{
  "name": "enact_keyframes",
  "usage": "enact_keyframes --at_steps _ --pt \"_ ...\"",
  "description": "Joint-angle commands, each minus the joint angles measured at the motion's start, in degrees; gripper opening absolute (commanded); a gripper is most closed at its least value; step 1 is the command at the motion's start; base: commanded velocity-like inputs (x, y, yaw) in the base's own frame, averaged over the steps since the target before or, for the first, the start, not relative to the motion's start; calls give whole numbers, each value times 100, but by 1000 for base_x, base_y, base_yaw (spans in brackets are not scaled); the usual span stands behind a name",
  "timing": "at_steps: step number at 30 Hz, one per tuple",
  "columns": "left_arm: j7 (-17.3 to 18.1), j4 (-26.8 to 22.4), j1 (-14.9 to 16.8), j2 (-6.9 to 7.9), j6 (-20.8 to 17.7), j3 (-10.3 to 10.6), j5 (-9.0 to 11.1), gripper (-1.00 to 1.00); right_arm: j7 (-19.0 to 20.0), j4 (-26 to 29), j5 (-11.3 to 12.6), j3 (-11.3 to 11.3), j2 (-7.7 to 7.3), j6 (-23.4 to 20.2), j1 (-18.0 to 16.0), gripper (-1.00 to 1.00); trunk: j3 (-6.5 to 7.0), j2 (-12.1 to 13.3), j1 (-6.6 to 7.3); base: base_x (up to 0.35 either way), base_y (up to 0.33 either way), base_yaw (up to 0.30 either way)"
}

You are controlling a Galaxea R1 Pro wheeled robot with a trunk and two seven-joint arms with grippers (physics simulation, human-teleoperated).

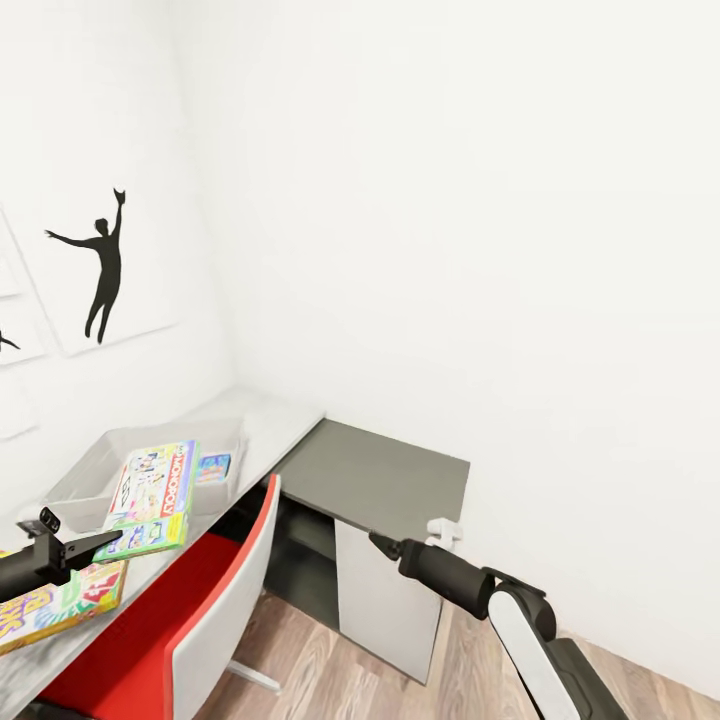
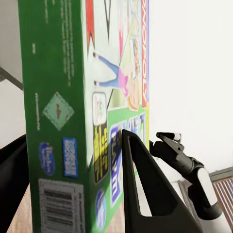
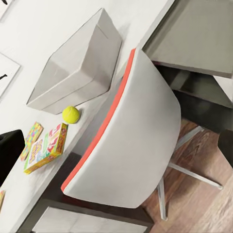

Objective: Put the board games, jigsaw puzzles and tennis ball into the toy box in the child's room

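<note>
Holding the green-bordered board game [image 2: 73, 121] between my left fingers [image 2: 145, 194], clamped on its edge, I see it jutting beyond them above the toy box [image 1: 95, 470] on the counter [image 1: 270, 425].

Legible markings:

1. Green-bordered board game [image 1: 150, 500], held by the left gripper [image 1: 95, 545] over the near rim of the toy box [image 1: 100, 455]: red banner along one long edge reading "MONOPOLY", seen in the head view. In the left wrist view the same banner on the lid [image 2: 131, 58] shows partly as "…ONOPOLY", cut by the frame. The box's green side panel [image 2: 58, 121] carries a barcode, a diamond emblem and two blue logos; their text is too small to read.

2. Board game [image 1: 60, 605] lying on the table, nearer the robot than the toy box: large colourful lettering, not decipherable.
</note>
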State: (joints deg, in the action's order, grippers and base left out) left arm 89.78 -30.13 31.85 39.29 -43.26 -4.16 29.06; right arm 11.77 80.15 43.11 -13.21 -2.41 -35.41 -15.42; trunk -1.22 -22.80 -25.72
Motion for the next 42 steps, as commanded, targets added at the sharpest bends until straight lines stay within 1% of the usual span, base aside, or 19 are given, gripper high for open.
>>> enact_keyframes --at_steps 1,5,7,8,10,12,14,17,30,35,42 --pt "22 -1 6 1 -60 2 3 -100 7 9 6 0 -7 -19 -5 100 -13 -12 -7 307 -37 44" --pt "22 1 6 9 -60 -2 4 -100 15 70 7 2 -17 -20 -5 100 -13 -12 -7 311 -16 19" --pt "22 0 6 13 -60 -4 3 -100 17 294 9 3 -26 -47 -1 100 -13 -12 -7 298 -6 7" --pt "22 -1 6 15 -60 -5 3 -100 17 536 10 4 -31 -72 6 100 -13 -12 -7 263 -3 4" --pt "22 -1 6 16 -60 -5 3 -100 22 744 13 15 -49 -115 23 100 -13 -12 -7 238 -2 3" --pt "22 0 6 17 -58 -6 3 -100 73 955 30 42 -156 -291 72 100 -13 -12 -7 185 -1 1" --pt "22 -1 6 23 -56 -10 3 -100 132 1040 44 61 -221 -404 94 100 -13 -12 -7 132 -1 1" --pt "22 3 6 31 -54 -13 3 -100 179 1080 63 74 -253 -445 104 100 -13 -12 -7 58 0 0" --pt "22 3 6 19 -56 -7 3 -100 204 1091 74 82 -261 -417 109 100 -13 -12 -7 31 9 0" --pt "22 0 6 18 -56 -6 3 -100 202 1091 70 77 -260 -408 109 100 -13 -12 -7 248 60 44" --pt "22 1 6 18 -57 -4 3 -100 182 1091 47 74 -260 -405 109 100 -13 -12 -7 314 10 248"
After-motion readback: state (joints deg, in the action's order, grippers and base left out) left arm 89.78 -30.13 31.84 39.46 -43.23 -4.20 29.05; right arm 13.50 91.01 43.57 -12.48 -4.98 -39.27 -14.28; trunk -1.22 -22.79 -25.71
